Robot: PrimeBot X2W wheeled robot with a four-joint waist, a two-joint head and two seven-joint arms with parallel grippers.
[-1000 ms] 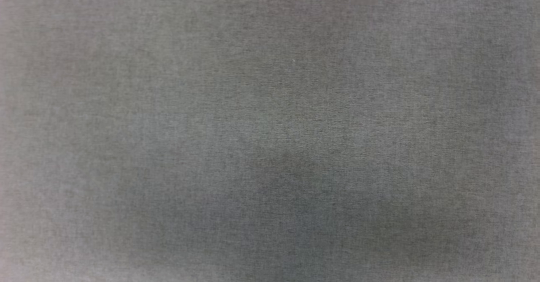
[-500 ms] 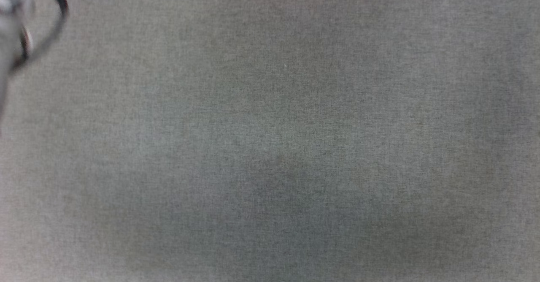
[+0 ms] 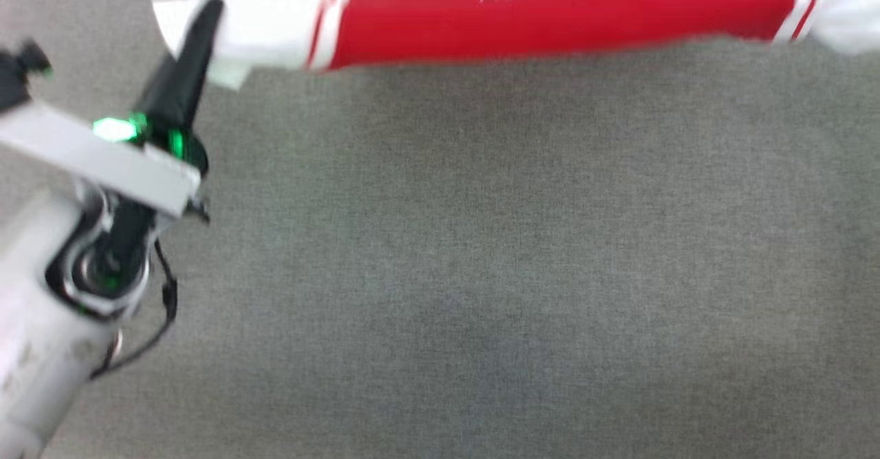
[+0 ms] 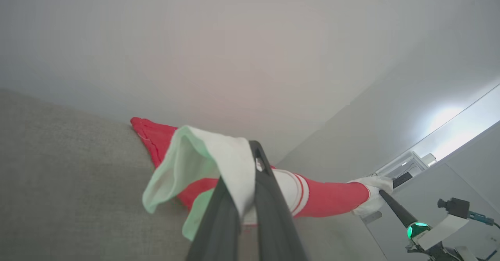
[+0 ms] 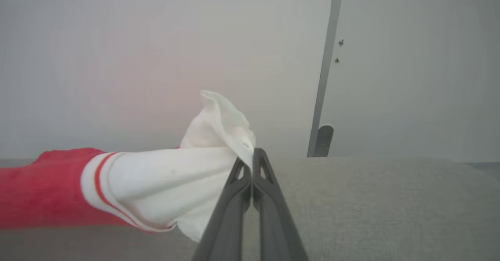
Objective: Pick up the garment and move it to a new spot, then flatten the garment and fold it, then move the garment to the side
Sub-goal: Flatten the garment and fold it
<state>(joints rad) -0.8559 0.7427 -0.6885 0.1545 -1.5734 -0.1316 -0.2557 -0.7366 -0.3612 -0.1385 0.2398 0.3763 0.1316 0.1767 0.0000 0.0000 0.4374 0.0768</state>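
Both grippers are clamping white sleeve cloth. My left gripper is pinching the left sleeve end, with thin white knit bunching over the dark tapered fingers. In the left wrist view the sleeve is folding over my left gripper in a loose cone, with a green tint on the inner face. My right gripper is pressing shut on the right sleeve tip, and cloth is puffing up in a soft peak just above the tips. The left wrist view is also showing my right gripper at the far end of the stretch.

The garment is spanning left to right between the two grips along the far edge of the head view. It is a red jersey body with white sleeves, red-and-white striped trim and part of a black white-outlined number. It is blurring in the head view. In the wrist views the garment is running as a narrow band just over the grey cloth surface, a flat matte fine weave. I can't tell whether the body is touching it. A pale smooth wall is sitting behind.

Against one second ago, the head view was bare grey weave. Half a second ago only a blurred bit of arm was showing at top left. Now the garment and my left forearm are in the picture, and the camera may be moving too.
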